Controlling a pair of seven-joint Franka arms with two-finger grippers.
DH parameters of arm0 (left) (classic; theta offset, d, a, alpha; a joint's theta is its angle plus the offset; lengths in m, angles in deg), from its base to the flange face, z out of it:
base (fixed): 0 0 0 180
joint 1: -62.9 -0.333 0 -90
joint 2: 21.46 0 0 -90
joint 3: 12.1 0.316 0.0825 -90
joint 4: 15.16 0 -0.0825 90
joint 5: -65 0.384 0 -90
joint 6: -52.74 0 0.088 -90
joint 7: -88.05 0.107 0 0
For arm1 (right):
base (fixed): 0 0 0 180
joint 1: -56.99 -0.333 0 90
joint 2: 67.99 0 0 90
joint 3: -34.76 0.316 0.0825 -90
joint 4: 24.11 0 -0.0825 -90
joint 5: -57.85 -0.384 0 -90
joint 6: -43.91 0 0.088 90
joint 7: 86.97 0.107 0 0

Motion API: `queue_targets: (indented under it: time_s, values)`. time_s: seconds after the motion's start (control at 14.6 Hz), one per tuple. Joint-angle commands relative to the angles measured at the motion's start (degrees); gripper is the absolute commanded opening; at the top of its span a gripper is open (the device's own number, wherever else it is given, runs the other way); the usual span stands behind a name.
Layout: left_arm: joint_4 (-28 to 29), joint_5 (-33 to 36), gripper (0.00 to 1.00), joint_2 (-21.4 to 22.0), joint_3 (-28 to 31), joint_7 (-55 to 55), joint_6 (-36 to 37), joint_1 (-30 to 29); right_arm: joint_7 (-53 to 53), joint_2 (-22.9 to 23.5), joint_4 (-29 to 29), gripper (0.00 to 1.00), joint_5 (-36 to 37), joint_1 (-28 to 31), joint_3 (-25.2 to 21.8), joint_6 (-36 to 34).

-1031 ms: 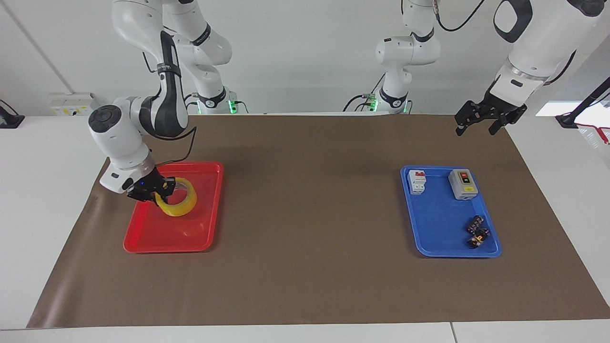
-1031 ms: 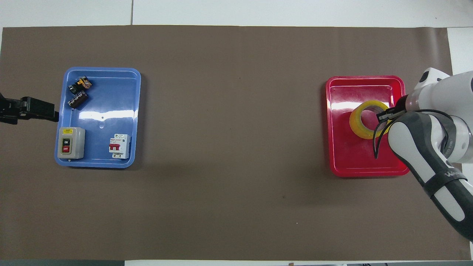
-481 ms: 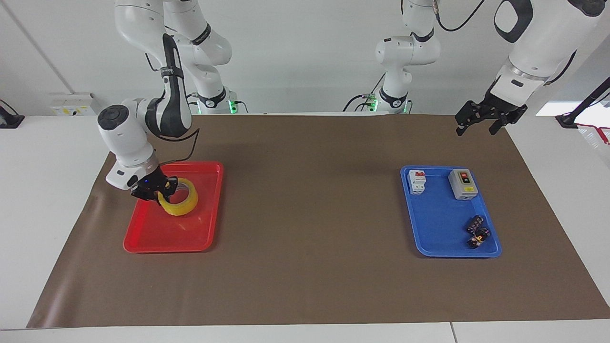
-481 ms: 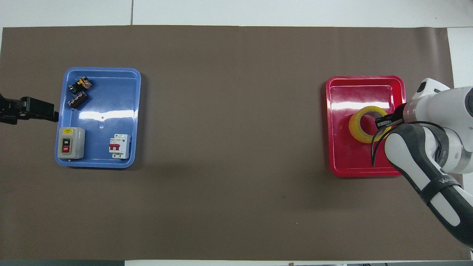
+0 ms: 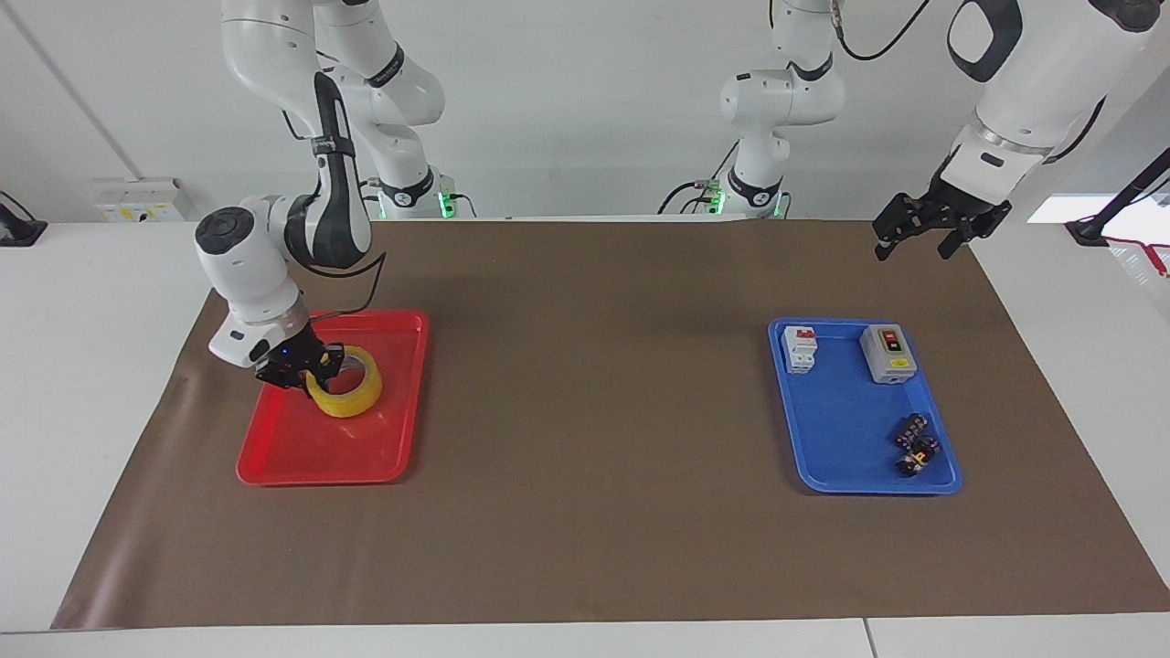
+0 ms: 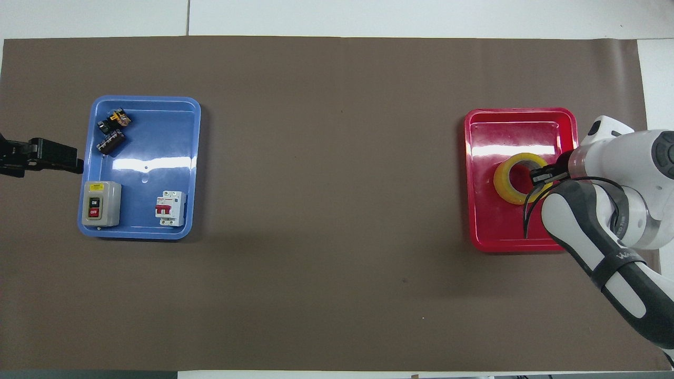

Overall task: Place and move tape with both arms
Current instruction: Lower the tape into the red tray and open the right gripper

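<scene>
A big brown mat (image 5: 585, 512) is covering my table (image 5: 82, 366). My two big white arms are reaching in over it.

A red tray (image 5: 302, 457) is lying on the mat toward my right arm's end of the table. A blue tray (image 5: 845, 439) is lying toward my left arm's end.

My right gripper (image 5: 306, 366) is hanging over the red tray. It is squeezing shut on the wall of the tape (image 5: 352, 395), with one finger inside the hole and one outside. The tape is a yellow ring. It is tilting, and its low edge is close to the tray floor. I cannot tell if it is touching.

My left gripper (image 5: 914, 239) is waiting in the air over the mat's edge, past the blue tray. Its fingers are spread wide, and it is holding nothing.

In the blue tray, a grey box (image 5: 888, 353) with a red button is sitting nearest to me. A white switch (image 5: 800, 348) with a red part is sitting beside it. Some small dark bits (image 5: 916, 444) are lying farther from me.
</scene>
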Motion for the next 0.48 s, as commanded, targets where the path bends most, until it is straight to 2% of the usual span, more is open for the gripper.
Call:
queue_targets:
  time_s: [0.0,0.07,0.41]
  values:
    - [-0.2,0.1,1.00,0.1,0.6,0.5,0.9,0.3,-1.1,0.0,0.4,0.60,-0.8,0.8,0.7,1.1]
    - [-0.2,0.1,1.00,0.1,0.6,0.5,0.9,0.3,-1.2,0.0,-0.1,1.00,-0.8,0.9,0.7,1.0]
    - [-0.2,0.1,1.00,0.1,0.6,0.5,0.9,0.3,-0.3,-0.6,-5.6,1.00,-0.8,-0.1,0.7,-2.1]
